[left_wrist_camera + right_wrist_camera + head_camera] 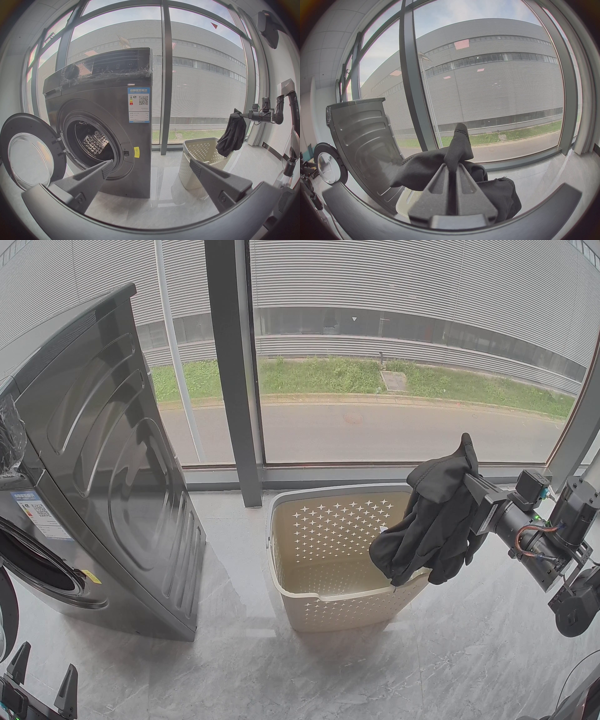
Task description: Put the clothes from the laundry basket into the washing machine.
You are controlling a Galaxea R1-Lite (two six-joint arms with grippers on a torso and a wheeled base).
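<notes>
A black garment hangs from my right gripper, which is shut on it above the right rim of the cream laundry basket. In the right wrist view the fingers pinch a fold of the garment. The basket's inside looks bare where I can see it. The grey washing machine stands at the left with its round door swung open and the drum visible. My left gripper is open, low at the front left, facing the machine.
A floor-to-ceiling window with a dark pillar runs behind the basket and machine. Bare marble floor lies between the machine, the basket and me. A white wall and a window frame close the right side.
</notes>
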